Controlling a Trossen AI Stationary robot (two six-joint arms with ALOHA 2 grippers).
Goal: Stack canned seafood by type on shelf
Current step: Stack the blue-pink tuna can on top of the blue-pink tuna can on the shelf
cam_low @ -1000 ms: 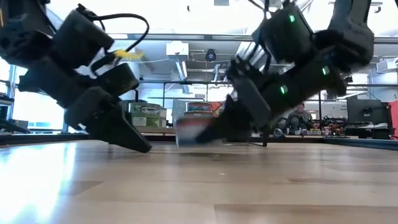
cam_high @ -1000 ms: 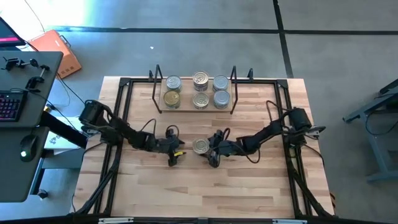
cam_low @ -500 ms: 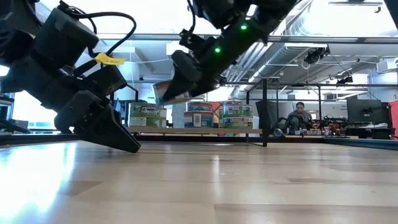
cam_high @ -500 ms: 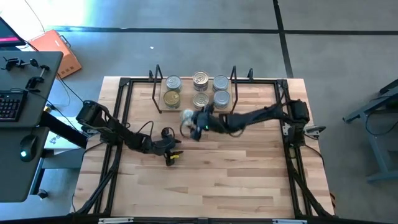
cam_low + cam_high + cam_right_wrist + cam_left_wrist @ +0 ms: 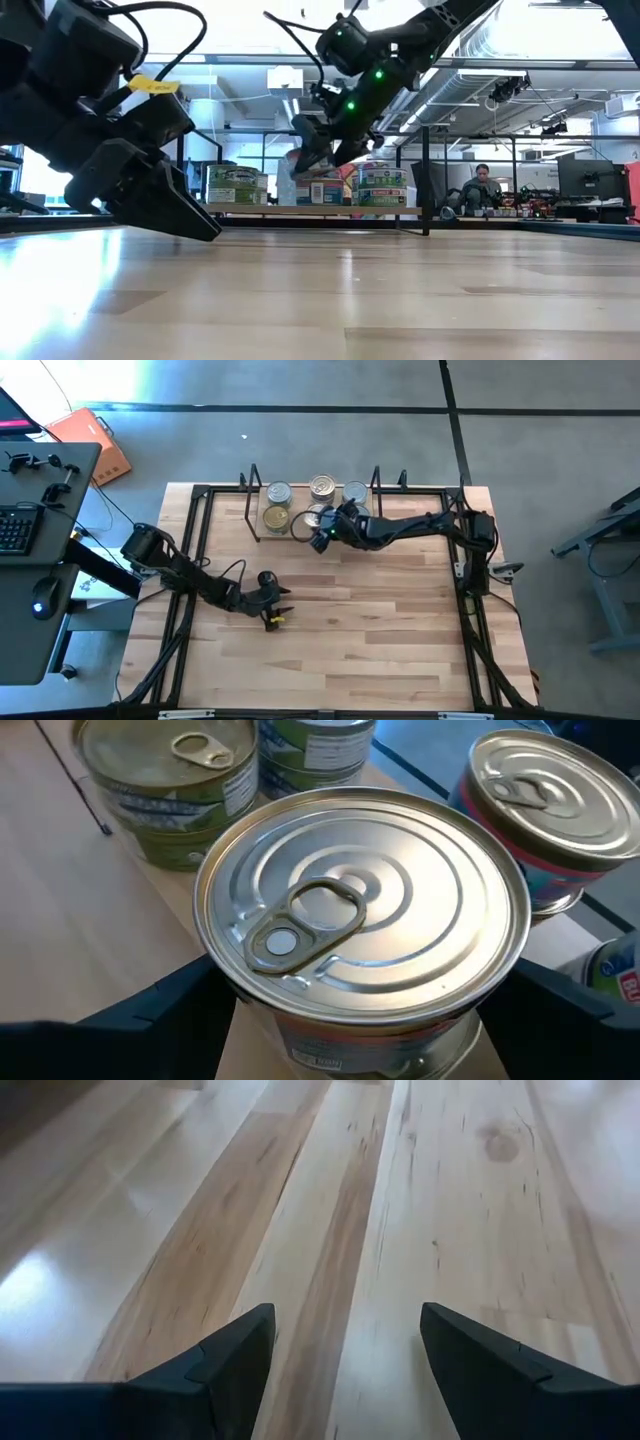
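Hovering at the shelf front edge among stacked tins, right gripper fingers grasp a silver-topped tin; left gripper fingers spread over open bench.

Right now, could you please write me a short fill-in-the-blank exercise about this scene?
1. The right gripper holds a can with a ____ top.
2. It hangs over the ____.
3. The left gripper holds ____.
4. Its fingers are ____.

Missing words: silver; shelf; nothing; open
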